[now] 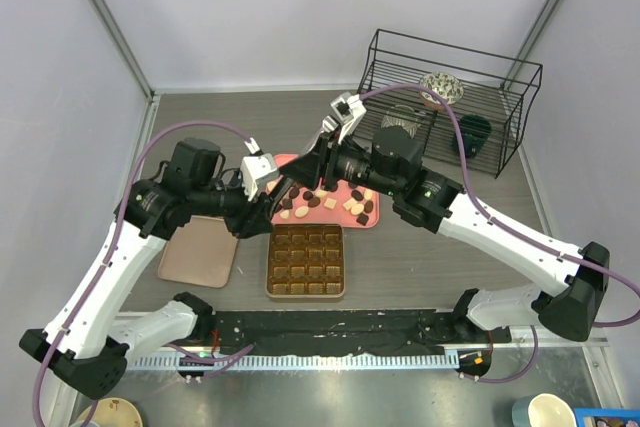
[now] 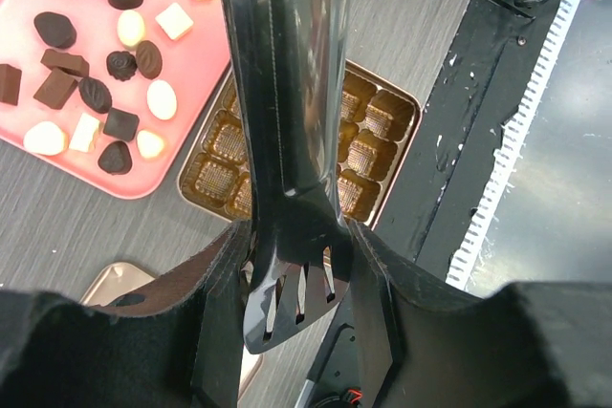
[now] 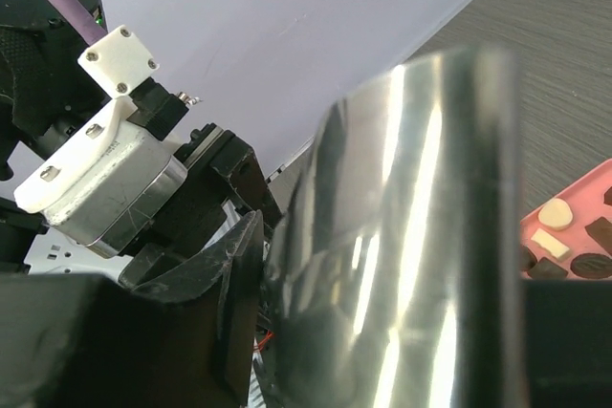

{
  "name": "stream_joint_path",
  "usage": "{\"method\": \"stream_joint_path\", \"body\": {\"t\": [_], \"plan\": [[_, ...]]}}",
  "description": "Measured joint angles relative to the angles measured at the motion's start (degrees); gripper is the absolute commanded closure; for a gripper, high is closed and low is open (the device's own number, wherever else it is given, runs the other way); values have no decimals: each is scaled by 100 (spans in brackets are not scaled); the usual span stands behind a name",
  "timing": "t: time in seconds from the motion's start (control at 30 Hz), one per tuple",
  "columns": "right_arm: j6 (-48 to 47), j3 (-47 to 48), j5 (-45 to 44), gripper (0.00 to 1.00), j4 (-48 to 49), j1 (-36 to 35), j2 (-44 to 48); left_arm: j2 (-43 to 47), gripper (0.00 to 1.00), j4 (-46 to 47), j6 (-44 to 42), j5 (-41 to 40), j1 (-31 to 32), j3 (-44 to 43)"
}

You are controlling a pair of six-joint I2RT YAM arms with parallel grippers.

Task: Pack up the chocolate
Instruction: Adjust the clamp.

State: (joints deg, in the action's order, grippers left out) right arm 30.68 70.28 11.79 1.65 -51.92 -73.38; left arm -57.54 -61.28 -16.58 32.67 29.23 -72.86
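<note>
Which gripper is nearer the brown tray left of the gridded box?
Left. The left gripper is just past the far right corner of the brown tray; the right gripper is farther right, above the pink tray.

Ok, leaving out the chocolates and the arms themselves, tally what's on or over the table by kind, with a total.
Flat trays: 2, the pink tray and the tan tray
Gridded gold-brown box: 1
Black wire rack: 1
Black-and-steel utensil, gripped in the left end effector: 1
Dishes in the rack: 3
Total: 8
</note>
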Motion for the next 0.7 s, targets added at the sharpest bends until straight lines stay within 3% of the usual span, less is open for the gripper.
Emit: {"method": "stream_joint_path", "body": {"t": [0.17,0.53,0.7], "plan": [[-114,-2,33,53,-76,0,0,4,74,-31,15,44,-2,-11],[-188,-2,140,51,-214,0,0,92,74,-35,20,83,0,-11],[-107,-2,227,71,-190,0,7,114,73,-26,15,57,-2,-11]]}}
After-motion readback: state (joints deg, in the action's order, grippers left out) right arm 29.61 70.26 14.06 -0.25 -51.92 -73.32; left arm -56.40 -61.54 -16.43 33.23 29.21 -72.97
